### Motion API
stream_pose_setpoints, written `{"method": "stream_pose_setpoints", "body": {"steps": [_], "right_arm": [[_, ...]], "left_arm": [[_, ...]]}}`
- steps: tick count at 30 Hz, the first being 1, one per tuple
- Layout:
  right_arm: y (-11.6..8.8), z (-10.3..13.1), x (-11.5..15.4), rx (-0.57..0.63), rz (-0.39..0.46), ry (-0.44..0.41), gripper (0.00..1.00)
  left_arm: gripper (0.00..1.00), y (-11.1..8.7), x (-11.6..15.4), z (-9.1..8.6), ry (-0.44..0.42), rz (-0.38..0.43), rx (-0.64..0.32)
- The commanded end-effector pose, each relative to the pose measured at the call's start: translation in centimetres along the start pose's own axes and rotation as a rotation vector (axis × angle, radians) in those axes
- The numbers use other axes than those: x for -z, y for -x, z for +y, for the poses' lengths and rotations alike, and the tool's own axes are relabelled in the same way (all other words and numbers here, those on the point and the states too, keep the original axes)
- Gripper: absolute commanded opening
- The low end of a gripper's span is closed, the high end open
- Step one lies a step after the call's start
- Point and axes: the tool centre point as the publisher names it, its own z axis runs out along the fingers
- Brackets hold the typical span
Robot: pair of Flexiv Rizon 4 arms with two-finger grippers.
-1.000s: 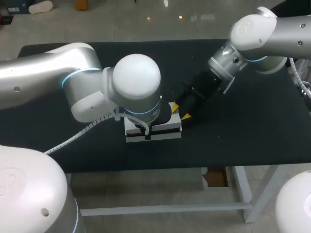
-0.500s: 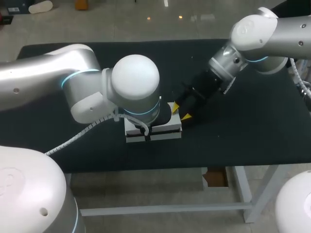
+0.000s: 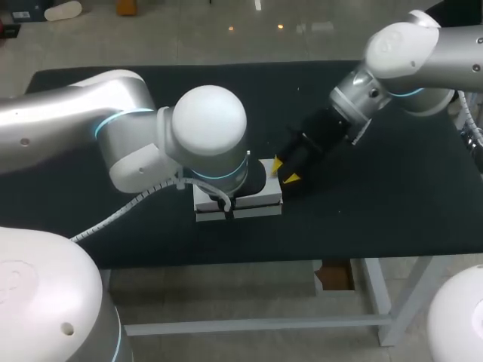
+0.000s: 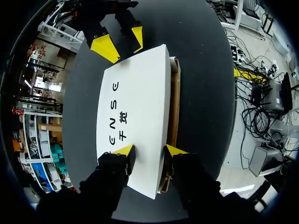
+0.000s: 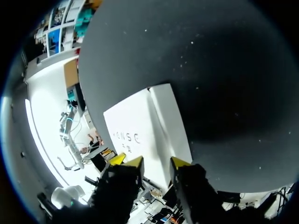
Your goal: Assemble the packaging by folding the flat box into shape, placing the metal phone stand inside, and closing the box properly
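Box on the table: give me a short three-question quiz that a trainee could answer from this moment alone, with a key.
1. True or false: the white box lies on the black table with its printed face up.
2. Multiple choice: the right gripper is (A) at the end of the box far from the left gripper, (B) raised high over the table's middle, (C) carrying a phone stand.
3. Fill in: in the left wrist view, the strip showing along one long side of the box is ____ cardboard.

Key: 1 true; 2 A; 3 brown.
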Motion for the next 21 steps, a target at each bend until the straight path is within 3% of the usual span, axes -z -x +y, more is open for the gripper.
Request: {"method": "stream_pose_setpoints", "body": {"steps": [1, 12, 21], "right_arm": [[0.3, -1.1, 0.6, 0.002, 0.010, 0.037, 0.00], [-0.7, -3.1, 1.2, 0.080, 0.010, 0.083, 0.00], [-1.7, -3.8, -1.3, 0.137, -0.055, 0.070, 0.00]], "left_arm": [[0.44, -0.3, -0.1, 0.0, 0.001, -0.004, 0.001], [0.44, -0.3, -0.2, 0.0, 0.004, -0.001, -0.005], [0.44, -0.4, -0.2, -0.1, 0.002, 0.000, -0.006]]}}
